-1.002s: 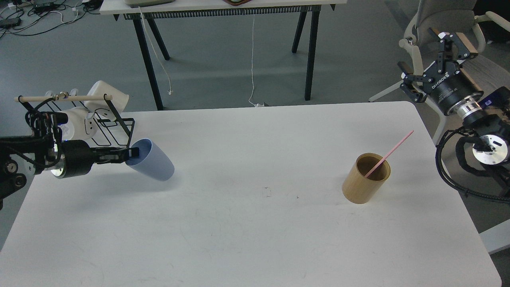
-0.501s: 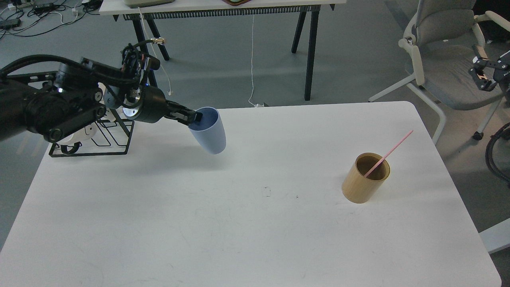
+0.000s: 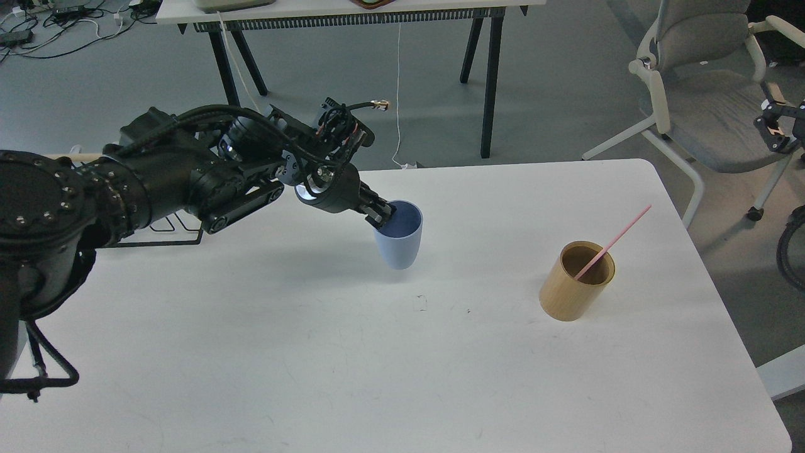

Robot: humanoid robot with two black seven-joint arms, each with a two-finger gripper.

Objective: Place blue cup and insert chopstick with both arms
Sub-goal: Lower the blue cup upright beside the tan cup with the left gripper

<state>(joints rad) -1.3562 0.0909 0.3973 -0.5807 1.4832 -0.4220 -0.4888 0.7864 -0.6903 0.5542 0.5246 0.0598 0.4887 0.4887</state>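
- white desk (image 3: 352, 377), near half bare.
- wooden holder (image 3: 577, 280) upright at right-centre, one pink chopstick (image 3: 613, 243) standing in it, leaning up to the far right.
- blue cup (image 3: 399, 242) mid-desk, left of the holder and well apart from it, mouth up, slightly tilted.
- left gripper (image 3: 381, 214) jaws clamped on the cup's left rim, one finger inside.
- black wire rack (image 3: 165, 228) at far left, mostly hidden by the arm.
- right gripper (image 3: 777, 123) at far right edge, off the desk; jaws: cannot tell.
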